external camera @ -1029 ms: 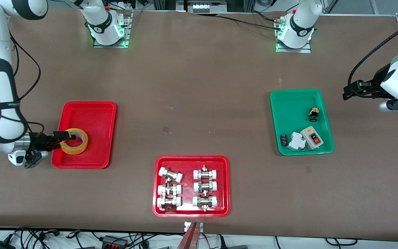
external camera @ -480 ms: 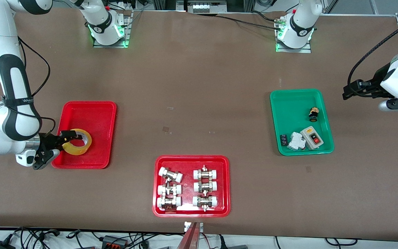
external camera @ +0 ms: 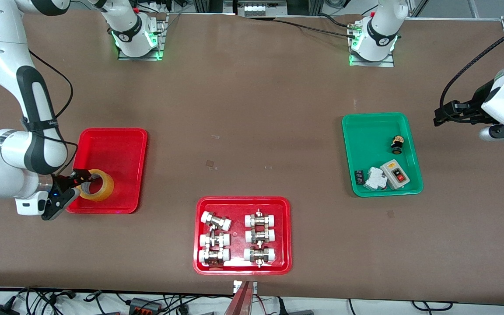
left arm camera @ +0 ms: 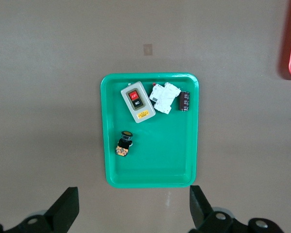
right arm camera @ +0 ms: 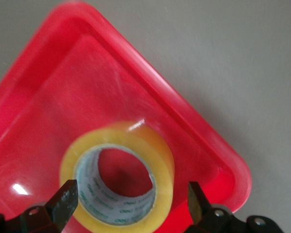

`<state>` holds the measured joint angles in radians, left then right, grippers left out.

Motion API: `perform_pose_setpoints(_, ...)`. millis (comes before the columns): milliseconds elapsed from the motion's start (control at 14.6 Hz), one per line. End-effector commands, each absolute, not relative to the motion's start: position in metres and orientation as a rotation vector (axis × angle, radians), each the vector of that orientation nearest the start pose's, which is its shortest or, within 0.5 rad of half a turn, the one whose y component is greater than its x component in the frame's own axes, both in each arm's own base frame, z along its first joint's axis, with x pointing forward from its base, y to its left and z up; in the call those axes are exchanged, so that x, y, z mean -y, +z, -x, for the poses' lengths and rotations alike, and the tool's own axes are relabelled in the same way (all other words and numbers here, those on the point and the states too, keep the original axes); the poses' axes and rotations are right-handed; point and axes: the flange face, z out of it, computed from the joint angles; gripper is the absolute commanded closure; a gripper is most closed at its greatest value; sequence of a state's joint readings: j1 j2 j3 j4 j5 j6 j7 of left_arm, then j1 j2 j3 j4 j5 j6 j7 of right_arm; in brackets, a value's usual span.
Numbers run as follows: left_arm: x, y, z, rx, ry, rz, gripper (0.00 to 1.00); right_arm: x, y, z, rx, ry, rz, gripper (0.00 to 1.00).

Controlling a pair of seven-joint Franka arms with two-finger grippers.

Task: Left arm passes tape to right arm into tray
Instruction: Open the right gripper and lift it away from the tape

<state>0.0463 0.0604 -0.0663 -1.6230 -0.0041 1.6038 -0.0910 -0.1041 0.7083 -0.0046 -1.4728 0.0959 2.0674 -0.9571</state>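
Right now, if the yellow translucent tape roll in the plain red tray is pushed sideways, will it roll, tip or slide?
The yellow translucent tape roll lies flat on its side in the shallow red plastic tray, so it will probably slide rather than roll. The tray's glossy bottom looks slippery, which may help sliding. The thick ring with a pale core looks stiff, so it is unlikely to bend.
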Motion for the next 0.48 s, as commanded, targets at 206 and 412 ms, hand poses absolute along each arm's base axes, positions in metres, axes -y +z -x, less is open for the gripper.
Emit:
perform_pose_setpoints(206, 0.014, 0.575, -0.565, 0.113, 0.120, 3.155, 0.00, 0.029, 0.391, -0.708, 0.938, -0.081, 2.949, 0.00)
perform_pose_setpoints(412, 0.014, 0.575, -0.565, 0.113, 0.120, 3.155, 0.00, 0.019, 0.437, -0.688, 0.471, 0.010, 3.033, 0.00)
